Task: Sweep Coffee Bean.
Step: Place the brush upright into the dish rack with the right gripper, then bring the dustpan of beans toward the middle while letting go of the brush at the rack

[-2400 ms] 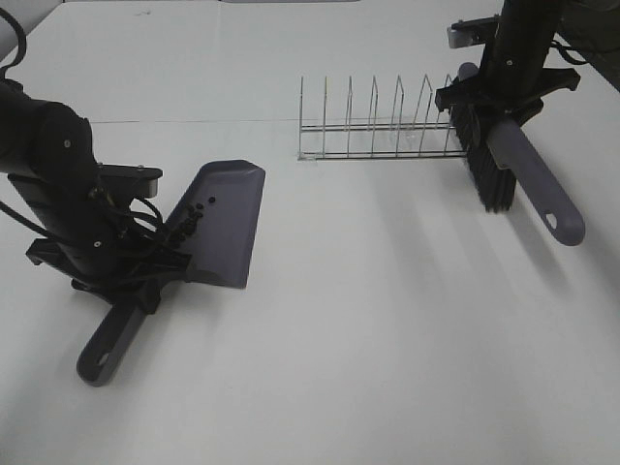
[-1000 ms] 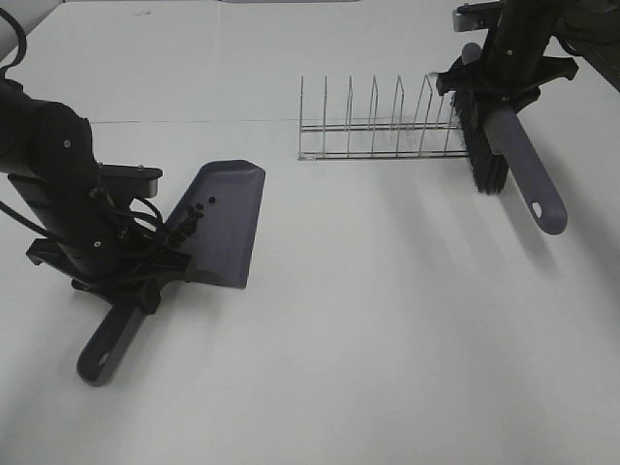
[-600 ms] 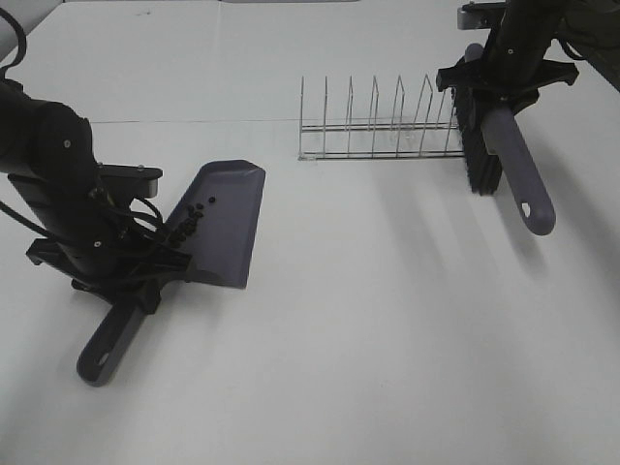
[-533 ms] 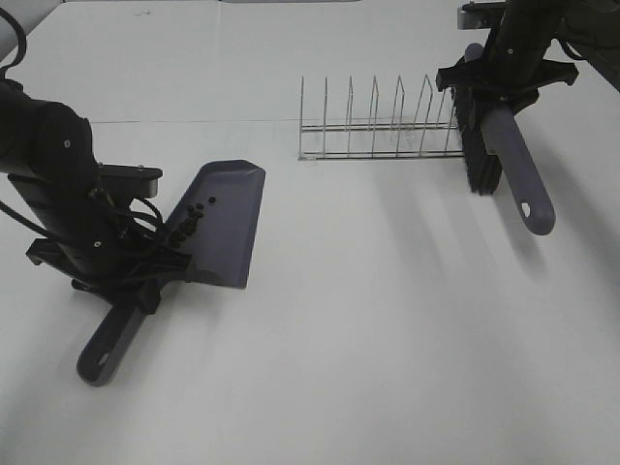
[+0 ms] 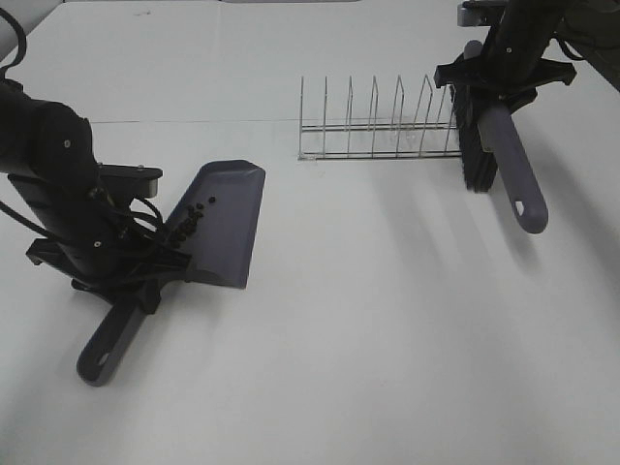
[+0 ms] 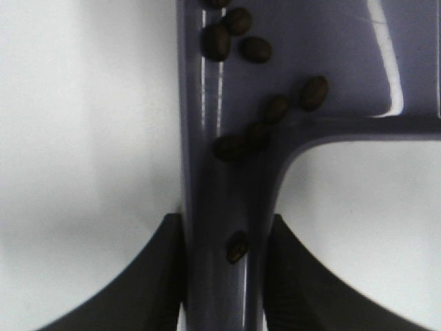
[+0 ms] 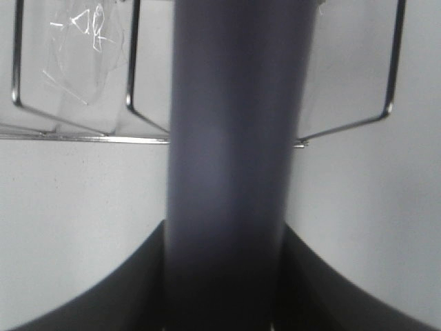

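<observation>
Seen from the high camera, a matte white surface carries a smooth grey-purple plastic dustpan, a flat scoop with a raised rim and a long handle ending in a hanging hole. The left gripper is clamped on that handle. A scatter of small dark coffee beans lies in the pan near the handle end. Farther back stands a thin wire rack of upright loops. At its right end the right gripper holds a brush with a rounded grey-purple handle and a dark block of bristles; compared with a second ago, the handle's free end has swung slightly inward and nearer the rack, while the dustpan has not moved. From the left wrist camera, glossy oval coffee beans rest in the pan and one in the handle channel, with the black fingers pressed against both sides of the handle. From the right wrist camera, the smooth brush handle fills the middle, the fingers close at its sides, the wire rack just behind it.
</observation>
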Tool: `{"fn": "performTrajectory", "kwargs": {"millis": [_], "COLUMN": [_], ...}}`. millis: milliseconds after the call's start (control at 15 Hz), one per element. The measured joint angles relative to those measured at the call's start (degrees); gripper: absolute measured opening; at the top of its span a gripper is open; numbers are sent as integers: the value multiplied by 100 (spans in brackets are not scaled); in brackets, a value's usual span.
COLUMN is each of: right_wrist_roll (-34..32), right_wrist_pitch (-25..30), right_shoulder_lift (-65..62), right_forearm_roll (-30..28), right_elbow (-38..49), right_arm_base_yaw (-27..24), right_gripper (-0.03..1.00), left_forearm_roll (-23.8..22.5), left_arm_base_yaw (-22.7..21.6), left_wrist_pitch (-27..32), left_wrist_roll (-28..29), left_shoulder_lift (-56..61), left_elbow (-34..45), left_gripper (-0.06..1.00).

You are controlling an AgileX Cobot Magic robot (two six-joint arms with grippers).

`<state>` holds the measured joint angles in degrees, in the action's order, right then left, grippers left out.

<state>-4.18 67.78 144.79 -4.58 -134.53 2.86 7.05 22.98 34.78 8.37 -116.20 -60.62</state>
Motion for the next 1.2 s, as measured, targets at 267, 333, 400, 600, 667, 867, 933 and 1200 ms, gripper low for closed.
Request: {"fn": "performTrajectory", "kwargs": {"millis": [267, 333, 400, 600, 667, 867, 933, 1200], "right_wrist_roll": [-126, -126, -126, -126, -126, -126, -126, -97], "right_wrist_pitch": [-138, -143, -143, -132, -103, 178, 189, 195], "right_shoulder_lift": [0, 0, 0, -149, -298, -819, -1049, -1467], "right_forearm_roll": [-86, -86, -86, -86, -86, -86, -63, 384], "right_elbow": [-23, -23, -23, -23, -23, -29, -29, 115], "right_arm_base_yaw": [-6, -6, -6, -6, -6, -6, -6, -6], "right_gripper": [64, 65, 66, 67, 67, 67, 67, 67], "left_forearm_roll": [0, 0, 0, 0, 0, 0, 69, 378], "left_arm_base_yaw": [0, 0, 0, 0, 0, 0, 0, 86], "left_wrist_pitch": [0, 0, 0, 0, 0, 0, 138, 258], "left_wrist_roll": [0, 0, 0, 0, 0, 0, 0, 0], "left_shoulder_lift": [0, 0, 0, 0, 0, 0, -6, -126], "left_elbow": [0, 0, 0, 0, 0, -17, -149, -521], "left_gripper": [27, 27, 27, 27, 27, 27, 27, 27]}}
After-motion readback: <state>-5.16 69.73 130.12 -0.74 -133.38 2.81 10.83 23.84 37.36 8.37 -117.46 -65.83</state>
